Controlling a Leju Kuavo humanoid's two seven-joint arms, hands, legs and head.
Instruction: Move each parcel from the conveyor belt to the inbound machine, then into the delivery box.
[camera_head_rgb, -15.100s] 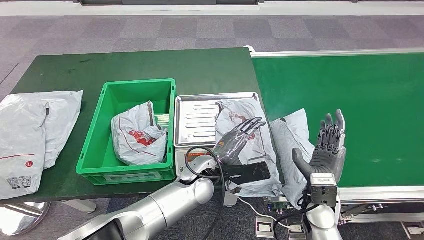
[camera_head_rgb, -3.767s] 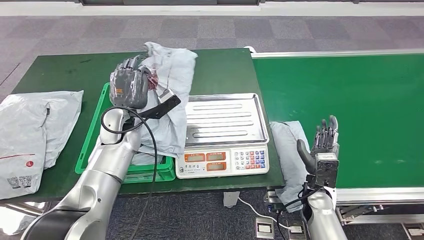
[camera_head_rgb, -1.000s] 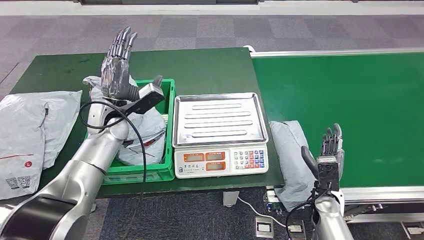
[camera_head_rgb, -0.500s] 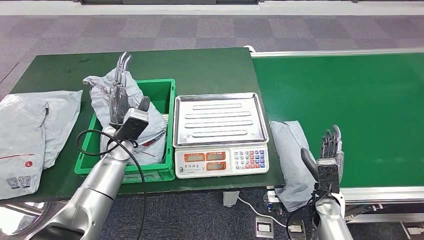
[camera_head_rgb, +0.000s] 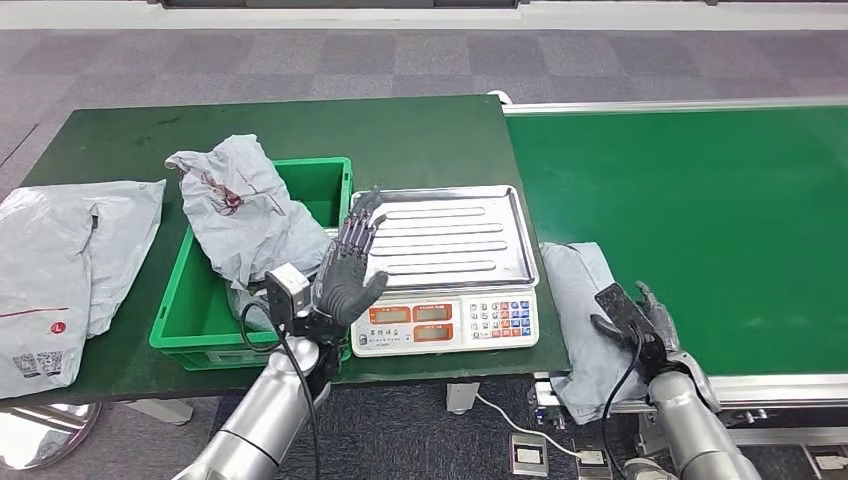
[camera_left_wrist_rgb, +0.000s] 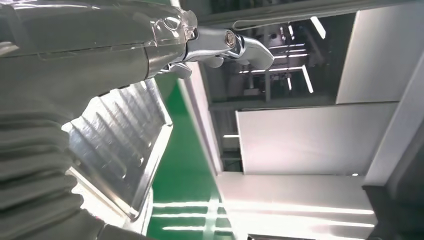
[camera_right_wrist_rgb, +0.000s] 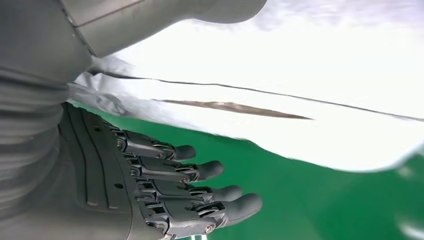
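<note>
Left hand (camera_head_rgb: 347, 272) has let go of the grey poly-mailer parcel (camera_head_rgb: 240, 210) and pulled back from over the green crate (camera_head_rgb: 190, 320); it now sits empty, fingers spread, over the near-left corner of the scale's steel tray (camera_head_rgb: 470, 225). That parcel is now up and to the left of the left hand, draped over the crate's far-left rim, partly in and partly hanging out. I'd call this one effectively delivered, though it may need a nudge to drop fully inside.

Right hand (camera_head_rgb: 640, 318) has dropped from its raised pose a second ago to low, beside the next parcel (camera_head_rgb: 580, 300). Fingers are apart and it is gripping nothing; the wrist view has the bag (camera_right_wrist_rgb: 300, 100) between the thumb and the fingers, with contact unclear.

Next parcel lies immediately left of the right hand, on the conveyor belt's (camera_head_rgb: 740, 200) left edge against the table. Long axis runs near-to-far from the robot, with the near end hanging off the belt front. Which end is the opening, I cannot tell.

Scale tray is free, so next cycle likely starts here.
</note>
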